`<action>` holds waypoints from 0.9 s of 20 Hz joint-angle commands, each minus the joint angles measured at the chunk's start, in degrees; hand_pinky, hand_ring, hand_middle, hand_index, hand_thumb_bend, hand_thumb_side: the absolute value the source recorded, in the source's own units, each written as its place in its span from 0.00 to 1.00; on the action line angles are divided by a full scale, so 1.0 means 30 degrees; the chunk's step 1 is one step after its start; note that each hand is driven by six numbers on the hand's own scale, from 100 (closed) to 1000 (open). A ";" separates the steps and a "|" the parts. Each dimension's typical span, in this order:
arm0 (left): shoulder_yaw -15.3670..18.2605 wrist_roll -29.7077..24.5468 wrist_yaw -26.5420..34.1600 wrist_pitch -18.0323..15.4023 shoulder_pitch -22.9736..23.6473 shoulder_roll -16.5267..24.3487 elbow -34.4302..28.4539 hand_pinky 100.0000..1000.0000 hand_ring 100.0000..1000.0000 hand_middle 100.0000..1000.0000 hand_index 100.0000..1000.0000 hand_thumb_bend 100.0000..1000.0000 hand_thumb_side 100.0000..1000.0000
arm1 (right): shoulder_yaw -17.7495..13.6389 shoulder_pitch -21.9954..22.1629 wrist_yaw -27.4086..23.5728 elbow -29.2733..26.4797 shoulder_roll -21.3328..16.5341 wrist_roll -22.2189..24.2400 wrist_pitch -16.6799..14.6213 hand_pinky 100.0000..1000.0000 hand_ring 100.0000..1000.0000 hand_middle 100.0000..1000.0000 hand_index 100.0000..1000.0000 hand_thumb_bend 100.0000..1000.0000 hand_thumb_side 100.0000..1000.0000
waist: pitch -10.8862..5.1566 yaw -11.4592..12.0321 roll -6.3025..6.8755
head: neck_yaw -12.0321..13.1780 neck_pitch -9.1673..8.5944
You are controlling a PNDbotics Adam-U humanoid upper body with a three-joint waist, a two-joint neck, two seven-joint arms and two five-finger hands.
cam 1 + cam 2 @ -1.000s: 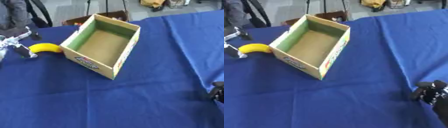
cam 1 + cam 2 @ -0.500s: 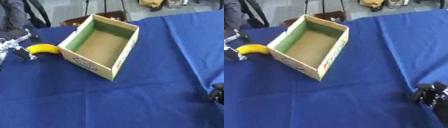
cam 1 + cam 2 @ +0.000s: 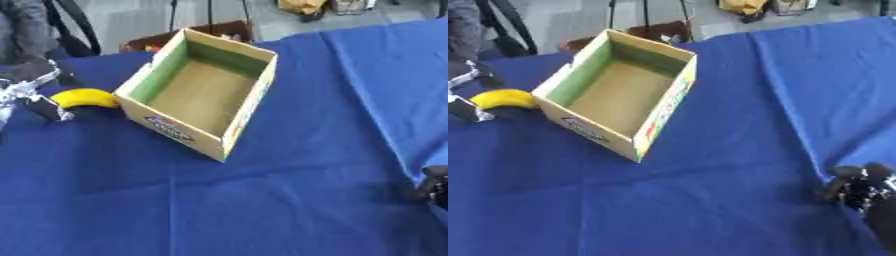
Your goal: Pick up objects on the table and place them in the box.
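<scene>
A yellow banana (image 3: 83,98) lies on the blue tablecloth (image 3: 262,200) just left of the open cardboard box (image 3: 199,95), whose brown floor holds nothing. The left hand (image 3: 26,95) sits at the left edge right beside the banana's outer end, its fingers spread apart around that end without visibly closing on it. The right hand (image 3: 859,189) rests low at the right edge, well apart from the box, its dark fingers curled and holding nothing.
</scene>
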 commanded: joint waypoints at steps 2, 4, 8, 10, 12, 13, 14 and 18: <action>0.0115 -0.0345 -0.0214 -0.0077 -0.0107 0.0519 0.0049 0.76 0.61 0.54 0.67 0.56 0.09 | -0.0144 -0.0209 0.0079 -0.0464 -0.0218 -0.0007 0.0005 0.59 0.54 0.48 0.71 0.00 0.96 | -0.0279 -0.0060 -0.0044 | -0.0050 -0.0247; 0.0122 -0.0466 -0.0263 -0.0078 -0.0085 0.0507 0.0060 0.75 0.60 0.53 0.66 0.54 0.09 | -0.0150 -0.0205 0.0070 -0.0452 -0.0233 -0.0006 0.0008 0.59 0.54 0.48 0.71 0.00 0.96 | -0.0310 -0.0073 -0.0036 | -0.0056 -0.0275; 0.0135 -0.0593 -0.0281 -0.0027 -0.0037 0.0481 0.0065 0.74 0.56 0.50 0.64 0.47 0.05 | -0.0164 -0.0210 0.0043 -0.0439 -0.0249 0.0001 0.0014 0.59 0.54 0.48 0.71 0.00 0.95 | -0.0363 -0.0094 -0.0005 | -0.0072 -0.0281; 0.0128 -0.0661 -0.0258 -0.0021 -0.0031 0.0475 0.0062 0.73 0.55 0.49 0.62 0.45 0.05 | -0.0172 -0.0210 0.0037 -0.0428 -0.0257 -0.0002 0.0024 0.59 0.54 0.48 0.71 0.00 0.95 | -0.0383 -0.0105 0.0012 | -0.0094 -0.0264; 0.0103 -0.0752 -0.0218 -0.0119 -0.0031 0.0469 0.0029 0.71 0.53 0.47 0.60 0.41 0.05 | -0.0175 -0.0205 0.0030 -0.0421 -0.0258 0.0003 0.0028 0.59 0.54 0.48 0.71 0.00 0.95 | -0.0414 -0.0118 0.0019 | -0.0114 -0.0227; 0.0094 -0.0794 -0.0195 -0.0170 -0.0030 0.0471 0.0003 0.69 0.50 0.45 0.58 0.38 0.05 | -0.0179 -0.0200 0.0026 -0.0417 -0.0263 0.0003 0.0029 0.59 0.54 0.48 0.71 0.00 0.95 | -0.0432 -0.0122 0.0019 | -0.0122 -0.0225; 0.0087 -0.0830 -0.0173 -0.0206 -0.0026 0.0470 -0.0025 0.68 0.48 0.43 0.56 0.37 0.05 | -0.0181 -0.0191 0.0023 -0.0411 -0.0271 0.0006 0.0031 0.59 0.54 0.48 0.71 0.00 0.95 | -0.0453 -0.0123 0.0017 | -0.0130 -0.0216; 0.0056 -0.0954 -0.0099 -0.0243 0.0031 0.0427 -0.0069 0.55 0.39 0.35 0.48 0.30 0.04 | -0.0188 -0.0173 -0.0017 -0.0396 -0.0295 0.0017 0.0026 0.59 0.54 0.48 0.71 0.00 0.95 | -0.0552 -0.0111 -0.0002 | -0.0166 -0.0206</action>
